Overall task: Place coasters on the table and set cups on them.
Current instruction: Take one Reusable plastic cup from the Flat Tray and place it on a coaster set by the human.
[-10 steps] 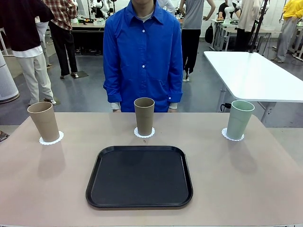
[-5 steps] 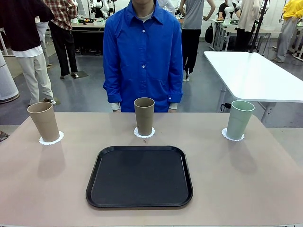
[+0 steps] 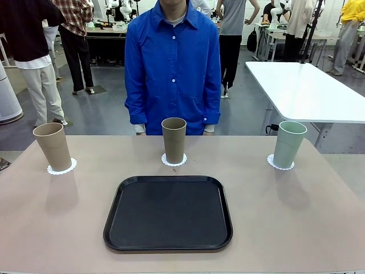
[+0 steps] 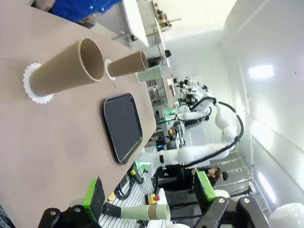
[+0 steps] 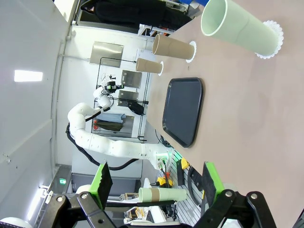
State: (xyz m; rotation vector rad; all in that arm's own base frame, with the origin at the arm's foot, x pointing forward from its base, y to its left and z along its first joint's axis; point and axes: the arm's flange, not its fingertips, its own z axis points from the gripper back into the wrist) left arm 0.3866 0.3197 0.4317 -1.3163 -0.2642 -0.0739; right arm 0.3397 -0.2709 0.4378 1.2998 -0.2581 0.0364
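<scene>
Beige bench [image 3: 285, 205]: 3 cups, tan [image 3: 52, 146], brown [image 3: 174, 140], mint [image 3: 288, 144], upright on doilies [image 3: 61, 167] behind black tray [image 3: 168, 213]. Left gripper [image 4: 149, 194] & right gripper [image 5: 156, 183] released, well apart from cups.

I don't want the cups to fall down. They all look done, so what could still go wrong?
1. The three cups are tall and narrow, so a bump to the table would probably tip them.
2. The coasters are thin paper; a nudged cup might slide off.
3. The left gripper and right gripper hang open off the table's edge; reaching in low could knock the tan cup or mint cup nearest the sides.
</scene>
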